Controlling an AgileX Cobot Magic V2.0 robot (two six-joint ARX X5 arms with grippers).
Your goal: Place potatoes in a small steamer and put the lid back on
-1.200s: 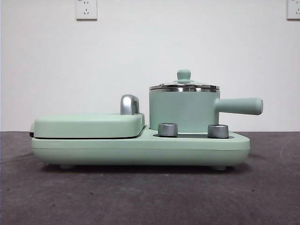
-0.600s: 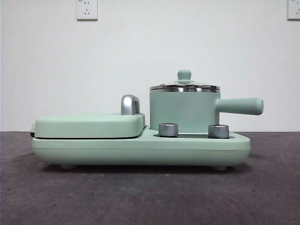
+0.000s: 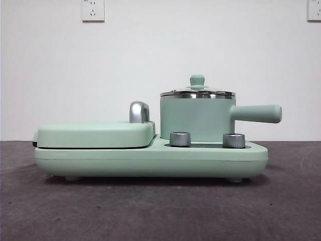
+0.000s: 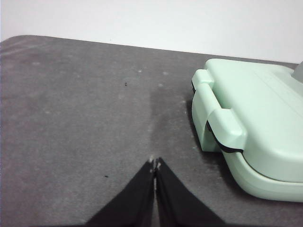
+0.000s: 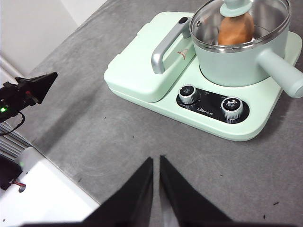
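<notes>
Potato in the steamer, lid on, both arms drawn off.

We see the small steamer seated on the right half of the mint-green cooker base, just behind the two chrome dials, so its side handle sticks out clear of the base. The glass lid sits level on the steamer's rim, and through it the orange-brown potato rests inside. We judge the task complete. The left end effector, jaws pressed together, and the right end effector, jaws nearly closed and empty, hover over the counter, well apart from the steamer.
</notes>
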